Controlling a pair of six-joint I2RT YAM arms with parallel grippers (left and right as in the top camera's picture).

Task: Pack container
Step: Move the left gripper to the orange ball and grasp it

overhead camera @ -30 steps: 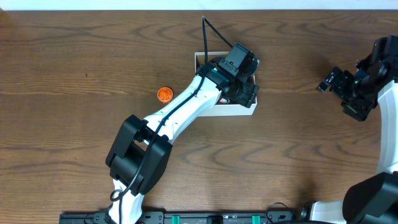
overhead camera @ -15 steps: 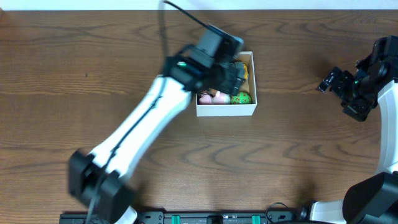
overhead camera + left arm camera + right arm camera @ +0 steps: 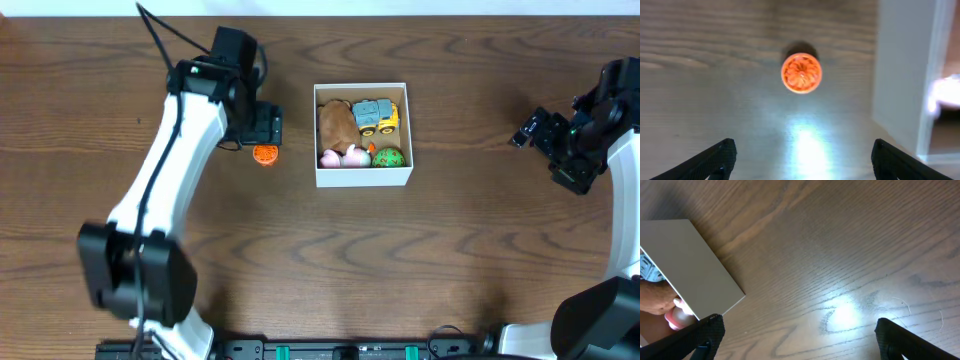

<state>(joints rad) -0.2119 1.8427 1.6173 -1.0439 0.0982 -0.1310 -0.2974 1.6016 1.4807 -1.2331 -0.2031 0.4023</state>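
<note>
The container is a square white box with a tan inside at the table's middle. It holds a brown toy, a blue and yellow truck, a pink toy and a green ball. A small round orange toy lies on the table left of the box; it also shows in the left wrist view. My left gripper is open and empty, hovering right over the orange toy. My right gripper is open and empty at the far right, away from the box, whose wall shows in its view.
The box wall stands just right of the orange toy in the left wrist view. The dark wooden table spreads all around. The table's far edge runs along the top of the overhead view.
My left arm has swung left from over the container to above the orange toy, uncovering the box's contents. The right arm has not moved.
</note>
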